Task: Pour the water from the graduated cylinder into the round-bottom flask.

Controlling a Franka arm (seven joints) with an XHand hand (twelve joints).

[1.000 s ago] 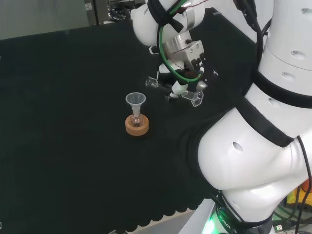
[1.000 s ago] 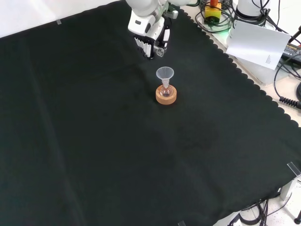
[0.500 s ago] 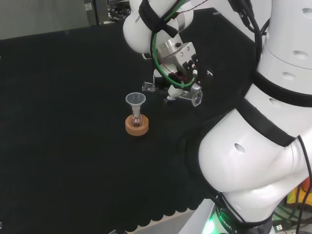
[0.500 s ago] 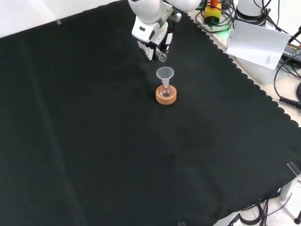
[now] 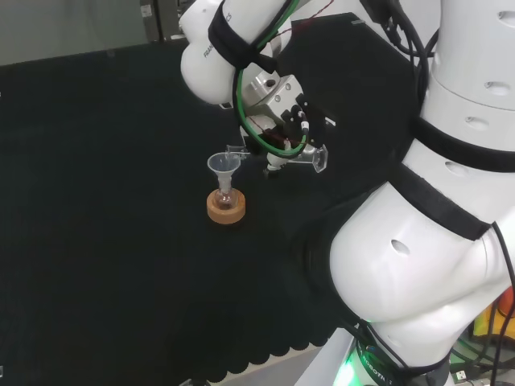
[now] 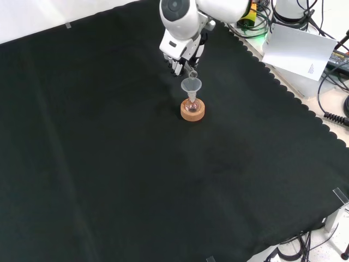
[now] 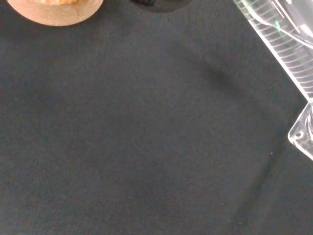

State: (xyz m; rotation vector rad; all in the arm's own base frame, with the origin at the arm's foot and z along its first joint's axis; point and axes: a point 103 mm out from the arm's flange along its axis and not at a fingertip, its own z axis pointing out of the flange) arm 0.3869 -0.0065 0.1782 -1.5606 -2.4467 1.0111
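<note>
Holding: my hand [image 5: 278, 133] curls round the graduated cylinder [image 5: 310, 158], tipped nearly level above the cloth.
Cylinder: clear ribbed plastic (fine scale lines [image 7: 288, 54] in the wrist view), flat foot [image 7: 303, 137].
Mouth: in the head view, just beside the funnel [image 5: 224, 165].
Funnel: clear cone, in the round-bottom flask [image 5: 226, 195].
Stand: round cork ring [image 5: 226, 207].
Cloth: matte black [image 6: 109, 164].
</note>
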